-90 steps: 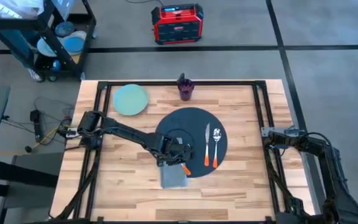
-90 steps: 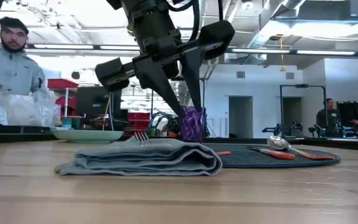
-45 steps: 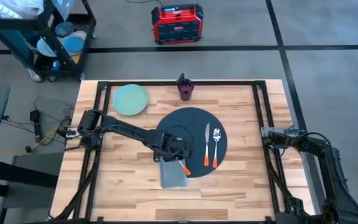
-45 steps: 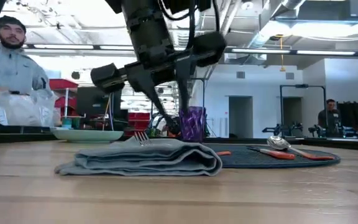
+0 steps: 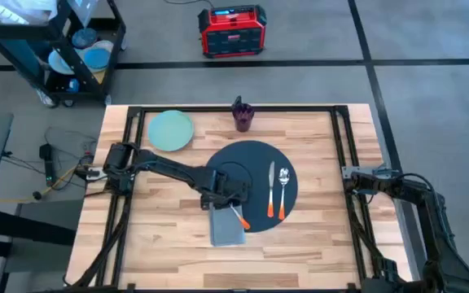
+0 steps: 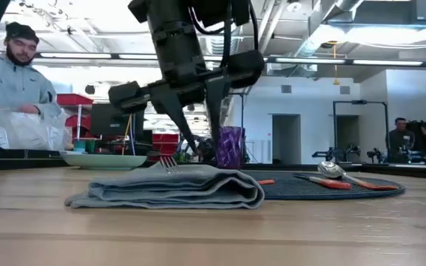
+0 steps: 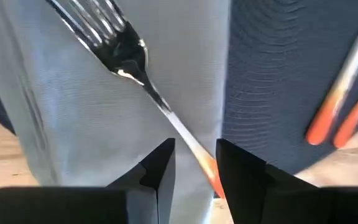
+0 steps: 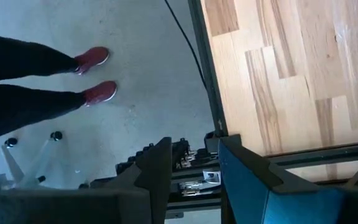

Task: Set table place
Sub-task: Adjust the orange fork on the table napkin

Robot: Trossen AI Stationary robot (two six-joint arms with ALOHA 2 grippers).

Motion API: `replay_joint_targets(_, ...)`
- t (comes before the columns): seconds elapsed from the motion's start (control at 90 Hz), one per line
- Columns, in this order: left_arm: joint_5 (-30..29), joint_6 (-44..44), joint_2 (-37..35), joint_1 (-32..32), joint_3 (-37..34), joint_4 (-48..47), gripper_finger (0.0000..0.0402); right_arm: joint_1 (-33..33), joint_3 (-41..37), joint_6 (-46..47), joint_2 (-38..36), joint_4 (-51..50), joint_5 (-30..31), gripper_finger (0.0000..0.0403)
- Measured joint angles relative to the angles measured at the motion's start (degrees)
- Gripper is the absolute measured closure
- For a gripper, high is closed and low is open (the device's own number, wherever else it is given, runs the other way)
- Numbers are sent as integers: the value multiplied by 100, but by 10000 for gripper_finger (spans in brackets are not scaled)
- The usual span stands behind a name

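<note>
Far left, off the table: black cart [image 5: 63, 45] with blue dishes; a person [image 6: 13, 81] shows behind it in the low view.

Table [image 5: 161, 236]: pale green plate [image 5: 171, 130] at far left. Left gripper [image 5: 228, 195] is over the middle, right above the near-left edge of the round mat [image 5: 247, 159]. Fingers point down, slightly parted, straddling the fork's [image 7: 126, 56] handle; nothing grasped as far as I can tell, fingertips [image 7: 161, 163] hang above it. Fork lies diagonally on the folded grey napkin [image 5: 227, 229], tines on the cloth, orange handle end toward the mat. Napkin sits just near-left of the mat, its edge overlapping the rim.

Purple cup [image 5: 242, 115] at the far edge, beyond the mat. Knife [image 5: 271, 191] and spoon [image 5: 283, 190], both orange-handled, lie side by side on the mat's right half.

Right gripper [image 8: 191, 180] is parked off the table's right edge, jaws a bit apart, empty. Red toolbox [image 5: 232, 30] on the floor beyond.
</note>
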Motion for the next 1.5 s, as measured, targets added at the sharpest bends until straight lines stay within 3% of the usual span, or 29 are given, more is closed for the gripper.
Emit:
replay_joint_targets(0.356,285,-218,367,-11,-3,501,300,42,0,28,0,-14,-33,284)
replay_joint_targets(1.011,-131,-565,367,42,4,374,304,70,-94,39,-2,-20,-33,284)
replay_joint_targets(1.211,-229,-518,367,37,4,318,328,74,-94,34,-2,-20,-33,284)
replay_joint_targets(1.5,-225,-428,367,39,4,389,395,75,-94,32,-2,-20,-122,284)
